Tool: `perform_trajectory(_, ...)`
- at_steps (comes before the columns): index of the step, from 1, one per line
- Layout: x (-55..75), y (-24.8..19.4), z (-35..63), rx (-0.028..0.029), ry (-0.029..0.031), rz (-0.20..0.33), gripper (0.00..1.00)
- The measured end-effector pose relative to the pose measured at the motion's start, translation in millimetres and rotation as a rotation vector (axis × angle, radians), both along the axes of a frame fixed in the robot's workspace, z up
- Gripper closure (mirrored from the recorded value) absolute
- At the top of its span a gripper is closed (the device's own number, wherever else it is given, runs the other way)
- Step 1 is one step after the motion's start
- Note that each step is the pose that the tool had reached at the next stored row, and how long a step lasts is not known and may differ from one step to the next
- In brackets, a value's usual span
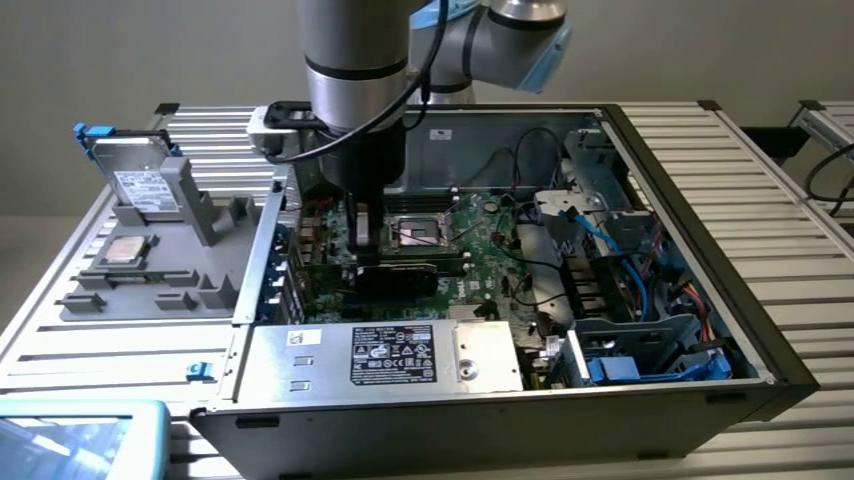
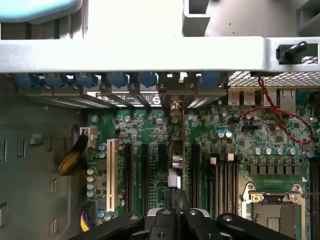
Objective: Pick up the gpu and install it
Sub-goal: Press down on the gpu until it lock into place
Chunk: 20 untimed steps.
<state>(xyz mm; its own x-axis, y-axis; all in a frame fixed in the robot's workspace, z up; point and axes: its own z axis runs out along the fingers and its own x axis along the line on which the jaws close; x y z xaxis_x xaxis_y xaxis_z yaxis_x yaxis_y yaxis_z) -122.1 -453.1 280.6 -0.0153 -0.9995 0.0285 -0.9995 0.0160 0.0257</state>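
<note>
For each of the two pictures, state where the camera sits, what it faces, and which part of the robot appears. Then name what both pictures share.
Exterior view: off the arm, raised, looking down into the open computer case; the arm reaches into it.
Wrist view: on the wrist, looking straight down at the motherboard; the gripper is shut on the gpu, seen edge-on.
Shared: motherboard, CPU socket, the case's rear slot brackets.
</note>
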Motion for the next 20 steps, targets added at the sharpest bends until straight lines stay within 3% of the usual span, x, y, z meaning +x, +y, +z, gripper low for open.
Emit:
perform_trajectory(3,-4.2,2.5,-1.4,-0.0001,-0.0042,0.000,0.88)
perform_trajectory(13,-14.6,8.1,-11.0,-0.0008,-0.0283,-0.004,0.88)
perform_trajectory(18,-16.7,8.5,-17.1,-0.0012,-0.0340,-0.004,0.88)
perform_trajectory(20,-16.9,8.9,-13.3,0.0009,-0.0348,-0.007,0.88)
